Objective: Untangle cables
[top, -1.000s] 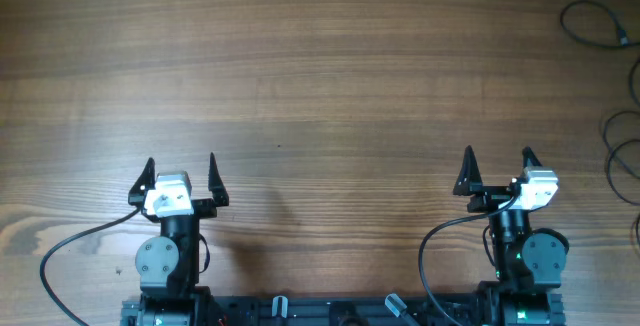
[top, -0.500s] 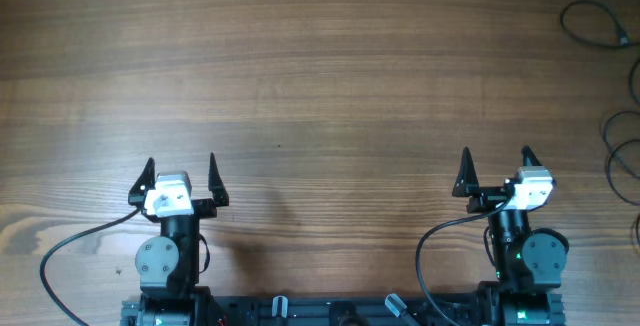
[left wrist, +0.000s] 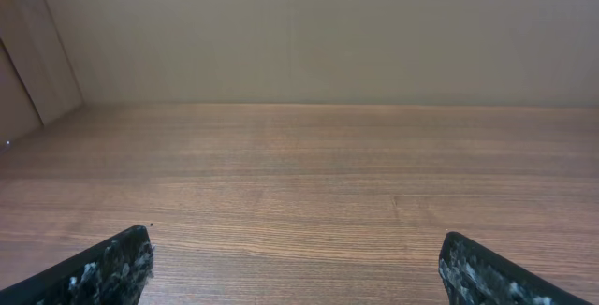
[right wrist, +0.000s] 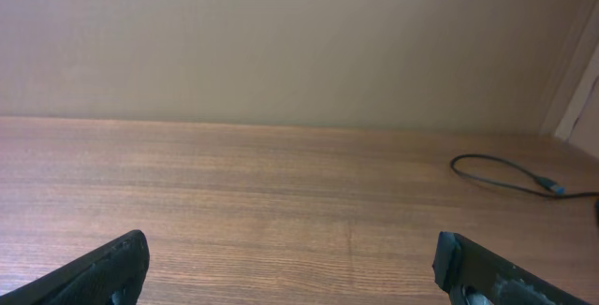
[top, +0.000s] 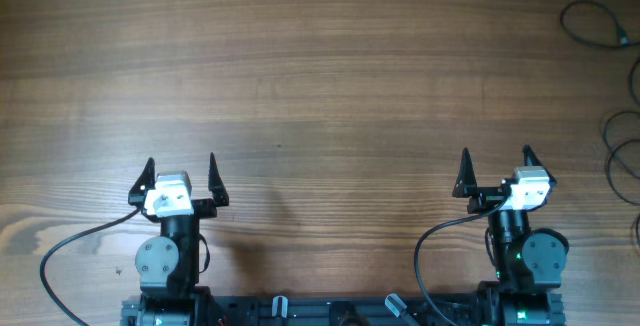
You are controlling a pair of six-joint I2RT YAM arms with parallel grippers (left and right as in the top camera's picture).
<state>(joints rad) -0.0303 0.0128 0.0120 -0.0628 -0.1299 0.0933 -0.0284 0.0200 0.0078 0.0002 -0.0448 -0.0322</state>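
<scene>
Three cameras, one wooden table (top: 320, 66).
We look straight down from overhead; wrist views sit low, facing the far wall (left wrist: 318, 34). Overhead and right wrist share a cable (right wrist: 524, 186).

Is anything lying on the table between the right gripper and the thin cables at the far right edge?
Nothing visible does. Only bare table lies between the open right gripper and the cables, which sit apart from it at the table's right edge and partly run out of the overhead view.

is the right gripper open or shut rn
Open. The jaws of the right gripper stand wide apart over the table with nothing between them; the cables lie off to its right.
</scene>
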